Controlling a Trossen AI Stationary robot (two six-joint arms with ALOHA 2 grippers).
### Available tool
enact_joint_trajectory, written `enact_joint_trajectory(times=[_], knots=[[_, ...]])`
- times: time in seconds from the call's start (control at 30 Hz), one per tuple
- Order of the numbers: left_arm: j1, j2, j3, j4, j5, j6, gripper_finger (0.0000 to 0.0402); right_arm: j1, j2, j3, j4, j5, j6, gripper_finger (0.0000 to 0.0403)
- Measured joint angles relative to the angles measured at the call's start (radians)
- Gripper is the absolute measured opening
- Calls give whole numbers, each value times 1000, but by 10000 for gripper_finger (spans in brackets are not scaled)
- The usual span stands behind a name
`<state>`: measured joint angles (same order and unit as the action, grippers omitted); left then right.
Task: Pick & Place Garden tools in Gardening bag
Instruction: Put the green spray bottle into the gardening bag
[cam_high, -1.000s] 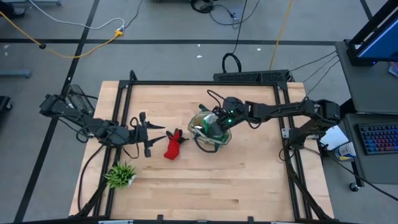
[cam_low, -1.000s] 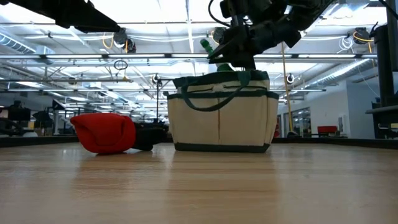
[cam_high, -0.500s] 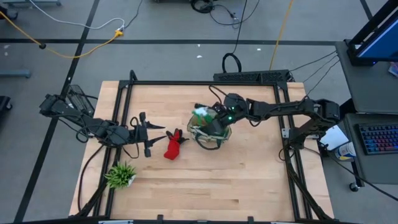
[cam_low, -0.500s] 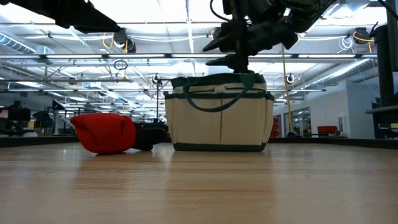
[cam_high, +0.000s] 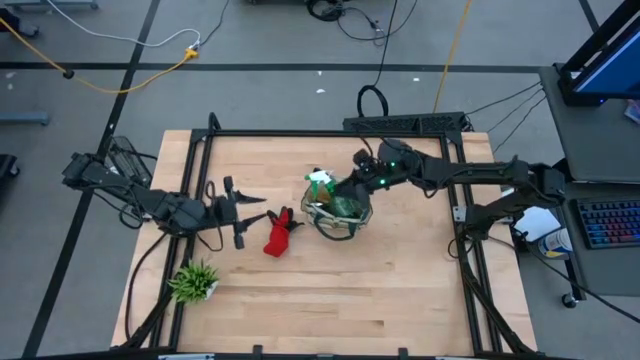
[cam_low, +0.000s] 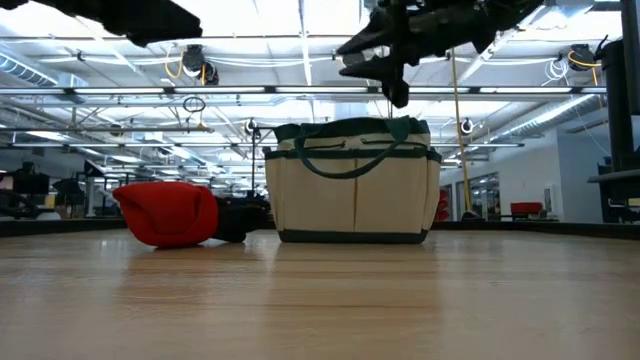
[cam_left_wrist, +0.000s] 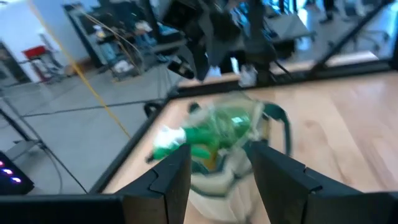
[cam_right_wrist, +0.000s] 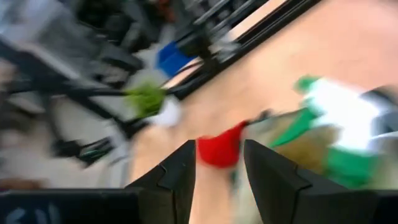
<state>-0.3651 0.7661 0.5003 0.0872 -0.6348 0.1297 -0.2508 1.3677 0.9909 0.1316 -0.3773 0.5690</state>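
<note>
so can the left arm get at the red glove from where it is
Probably yes. The left claw hangs open just beside the red glove, with bare table between them; the gardening bag and right claw sit farther off, out of the path.

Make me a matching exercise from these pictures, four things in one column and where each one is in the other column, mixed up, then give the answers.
Things:
1. spray bottle
2. glove
3. plant tuft
4. right claw

Places:
A. near the table's front left corner
B. on the table left of the bag
C. above the bag's far right side
D. in the bag's top

Pairs: 1-D, 2-B, 3-A, 4-C
</note>
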Motion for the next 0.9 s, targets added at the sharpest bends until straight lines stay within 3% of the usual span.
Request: enact_joint_trajectory(times=[0.17,0.23,0.4,0.63,0.8,0.9], knots=[[95,41,0,89,6,35,172,-1,-2,0,-23,114,-68,128],[141,72,1,117,33,12,172,-2,-2,0,-38,119,-67,128],[252,160,10,160,261,-56,172,-5,8,0,-43,119,-87,128],[351,300,117,153,305,-188,172,-11,7,0,-41,119,-101,128],[397,423,207,152,445,-159,172,-10,7,0,-61,118,-117,128],[421,490,251,147,441,-137,172,-10,7,-2,-61,119,-117,128]])
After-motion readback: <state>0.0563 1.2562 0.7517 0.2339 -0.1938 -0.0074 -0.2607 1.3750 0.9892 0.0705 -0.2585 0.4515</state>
